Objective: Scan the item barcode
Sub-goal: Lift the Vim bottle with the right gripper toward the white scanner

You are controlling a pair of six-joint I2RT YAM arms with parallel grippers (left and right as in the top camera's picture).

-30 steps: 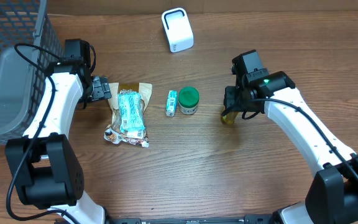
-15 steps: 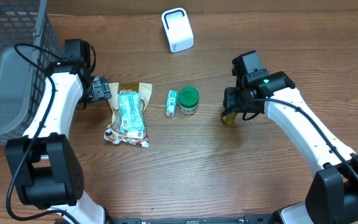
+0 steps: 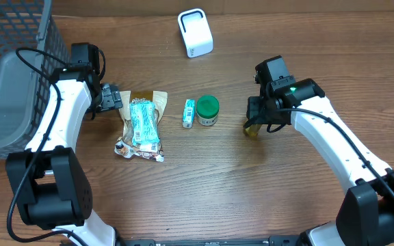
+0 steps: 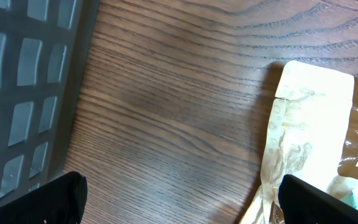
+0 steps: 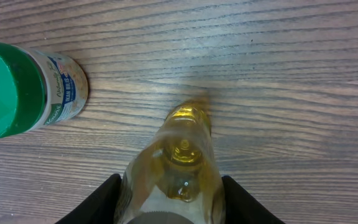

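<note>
My right gripper (image 3: 254,125) is shut on a small clear bottle of yellow liquid (image 3: 252,129), which stands upright with its far end on the table right of centre. In the right wrist view the bottle (image 5: 180,155) fills the gap between my two black fingers (image 5: 98,202). The white barcode scanner (image 3: 195,32) stands at the back centre, well apart from the bottle. My left gripper (image 3: 111,98) is wide open, low over the table beside the top edge of a snack bag (image 3: 142,126), with only bare wood between its fingers (image 4: 64,196).
A green-lidded jar (image 3: 207,109) and a small green box (image 3: 189,113) sit mid-table, left of the bottle; the jar (image 5: 23,87) also shows in the right wrist view. A grey mesh basket (image 3: 9,68) fills the left edge, near my left gripper.
</note>
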